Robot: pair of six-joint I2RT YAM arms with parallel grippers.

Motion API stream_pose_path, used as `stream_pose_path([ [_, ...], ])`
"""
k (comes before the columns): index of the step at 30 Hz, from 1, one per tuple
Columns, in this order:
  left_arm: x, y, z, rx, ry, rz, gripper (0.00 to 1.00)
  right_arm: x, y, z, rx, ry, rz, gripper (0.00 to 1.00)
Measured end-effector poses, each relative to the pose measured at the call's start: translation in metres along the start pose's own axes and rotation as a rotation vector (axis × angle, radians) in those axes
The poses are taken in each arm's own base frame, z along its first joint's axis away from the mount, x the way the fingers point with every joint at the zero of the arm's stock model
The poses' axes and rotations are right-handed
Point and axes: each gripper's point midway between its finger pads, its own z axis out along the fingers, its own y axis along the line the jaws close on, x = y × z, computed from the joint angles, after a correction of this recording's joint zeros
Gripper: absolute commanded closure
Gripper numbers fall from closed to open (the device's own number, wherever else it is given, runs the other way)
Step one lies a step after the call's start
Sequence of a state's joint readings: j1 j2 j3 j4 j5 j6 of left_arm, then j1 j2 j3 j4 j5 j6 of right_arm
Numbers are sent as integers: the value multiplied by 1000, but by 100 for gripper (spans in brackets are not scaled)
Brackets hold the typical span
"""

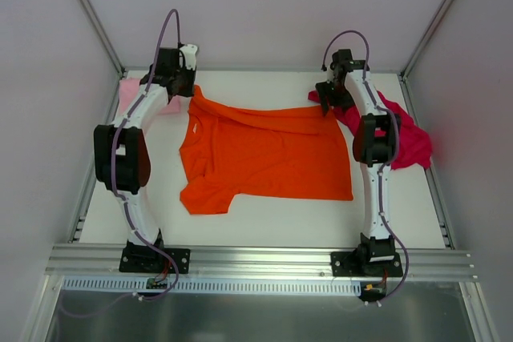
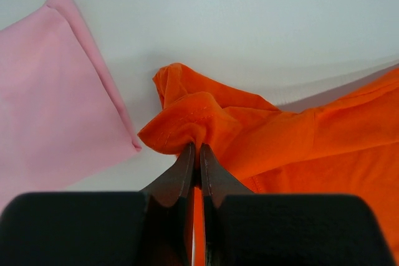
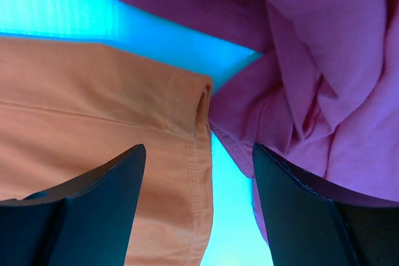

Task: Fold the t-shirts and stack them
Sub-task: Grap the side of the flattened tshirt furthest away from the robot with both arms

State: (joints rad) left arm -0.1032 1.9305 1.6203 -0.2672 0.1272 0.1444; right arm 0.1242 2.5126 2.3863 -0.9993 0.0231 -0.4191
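Middle of the overhead view: orange shirt (image 1: 264, 158) lies spread on the table (image 1: 264, 226), not folded yet. The left claw (image 2: 194, 154) is pinched tight on its bunched upper-left corner, just beside the pink shirt (image 2: 56, 98). The right claw (image 3: 198, 149) hangs with fingers wide apart over the orange hem at upper right, gripping nothing. The pink shirt looks folded flat (far upper left of the table). The magenta shirt (image 1: 410, 148) sits crumpled at the right edge. My read: one of three folded, no stack begun, so most of the work remains.
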Motion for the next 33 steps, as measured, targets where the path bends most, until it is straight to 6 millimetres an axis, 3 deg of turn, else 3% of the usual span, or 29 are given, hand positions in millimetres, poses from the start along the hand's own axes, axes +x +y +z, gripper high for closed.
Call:
stream_pose_path([
  [20,0,-7,-14,28,-17,-2,100,0,19,4,-97,-5,-30,28],
  [29,4,-11,-16,45,-18,-3,100,-1,21,6,-102,-4,-45,49],
  [33,4,-11,-17,47,-20,-3,100,-1,23,11,-100,2,-58,71],
])
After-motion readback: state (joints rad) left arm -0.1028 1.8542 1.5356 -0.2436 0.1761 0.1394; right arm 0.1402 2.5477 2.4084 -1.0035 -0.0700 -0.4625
